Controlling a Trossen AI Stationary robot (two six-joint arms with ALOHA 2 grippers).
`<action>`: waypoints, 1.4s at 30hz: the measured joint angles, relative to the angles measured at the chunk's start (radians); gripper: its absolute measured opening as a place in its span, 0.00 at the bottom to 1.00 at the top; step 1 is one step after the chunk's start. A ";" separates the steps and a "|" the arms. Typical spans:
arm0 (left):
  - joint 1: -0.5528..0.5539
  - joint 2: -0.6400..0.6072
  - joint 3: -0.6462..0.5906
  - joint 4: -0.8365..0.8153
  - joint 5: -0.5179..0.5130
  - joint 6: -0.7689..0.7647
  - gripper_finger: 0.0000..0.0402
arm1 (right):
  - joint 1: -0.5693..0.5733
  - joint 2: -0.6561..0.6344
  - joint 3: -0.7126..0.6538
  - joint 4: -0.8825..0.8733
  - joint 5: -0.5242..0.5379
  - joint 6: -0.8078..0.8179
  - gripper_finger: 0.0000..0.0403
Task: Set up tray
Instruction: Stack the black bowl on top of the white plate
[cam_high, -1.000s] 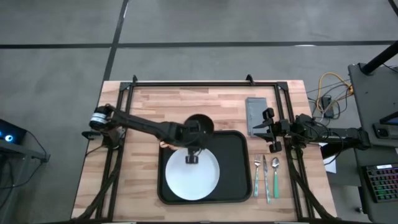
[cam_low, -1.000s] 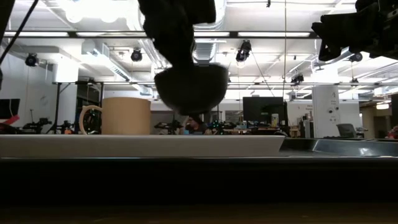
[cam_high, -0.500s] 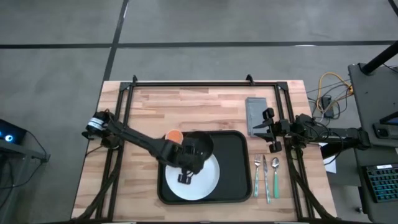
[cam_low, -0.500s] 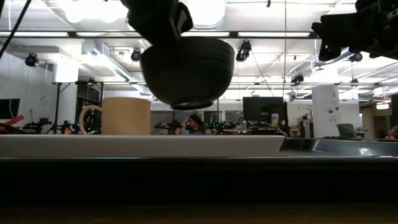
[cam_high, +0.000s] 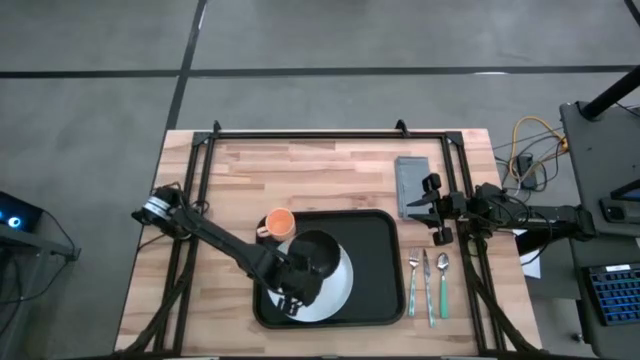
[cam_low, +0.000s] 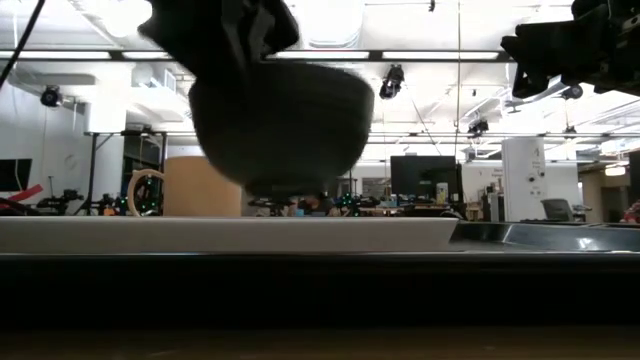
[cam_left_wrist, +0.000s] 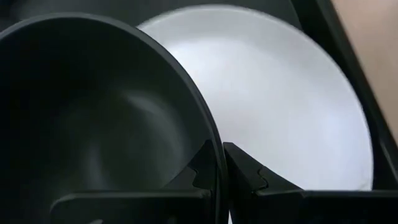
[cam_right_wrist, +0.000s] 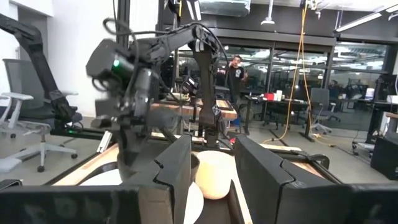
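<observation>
Our left gripper (cam_left_wrist: 217, 163) is clamped on the bowl's (cam_high: 316, 250) rim, the plate (cam_high: 337, 288) and tray (cam_high: 380, 270) beneath it. Our right gripper (cam_high: 432, 211) waits apart, fingers parted, empty.

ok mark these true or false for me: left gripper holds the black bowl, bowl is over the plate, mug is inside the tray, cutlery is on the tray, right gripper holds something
1. The left gripper is shut on the black bowl: true, it pinches the rim.
2. The bowl hangs over the white plate: true.
3. The orange mug stands inside the tray: true, it stands in the tray's far left corner.
4. The cutlery lies on the tray: false, it lies on the table beside it.
5. The right gripper holds something: false, it is open and empty.
</observation>
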 joint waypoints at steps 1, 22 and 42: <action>-0.004 0.014 0.000 0.000 0.005 0.000 0.00 | 0.000 0.000 0.000 0.000 0.000 0.000 0.28; -0.091 0.081 -0.001 0.050 0.027 -0.040 0.00 | 0.000 0.000 0.000 0.000 0.000 0.000 0.28; -0.098 0.081 -0.029 0.035 0.047 -0.133 0.03 | 0.000 0.000 0.000 0.000 0.000 0.000 0.28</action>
